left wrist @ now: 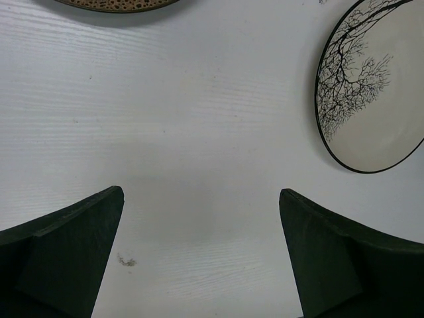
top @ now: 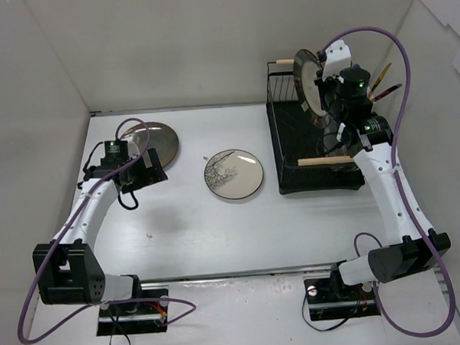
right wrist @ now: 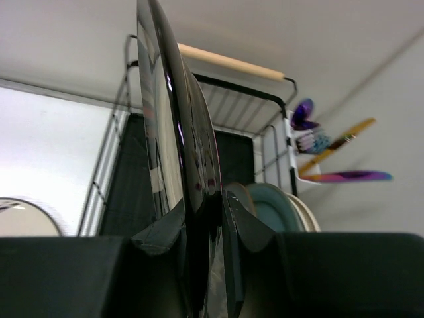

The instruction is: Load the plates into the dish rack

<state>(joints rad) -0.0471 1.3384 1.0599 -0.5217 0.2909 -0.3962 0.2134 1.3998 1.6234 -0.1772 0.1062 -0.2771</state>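
The right end effector (right wrist: 202,225) is clamped on the edge of a dark-rimmed beige plate (right wrist: 156,119). One finger is pressed to each face, and the plate stands on edge, rising straight up from between the fingers in the wrist view. From above, this right end effector (top: 325,88) holds the plate (top: 308,77) over the far left part of the dish rack (top: 278,140), close to the rack's far wooden handle (top: 284,62). Whether the plate's lower edge touches the wires cannot be told. Past the fingers, a teal plate (right wrist: 271,202) and a cream plate (right wrist: 303,215) behind it already stand in the rack (right wrist: 218,106). Colourful utensils (right wrist: 334,144) stick out of the white utensil cup (right wrist: 298,142) on its side.

The left end effector (left wrist: 201,193) has its fingers (left wrist: 66,258) wide apart with nothing between them, hanging over bare desk (left wrist: 199,119). A branch-patterned plate (left wrist: 371,99) lies flat on the desk beyond its right finger, apart from it. A brown speckled plate (left wrist: 119,4) just shows at the top edge. In the overhead view the left end effector (top: 142,167) sits just beside the brown speckled plate (top: 156,139). The branch-patterned plate (top: 234,174) lies between it and the rack, on the desk (top: 217,234).
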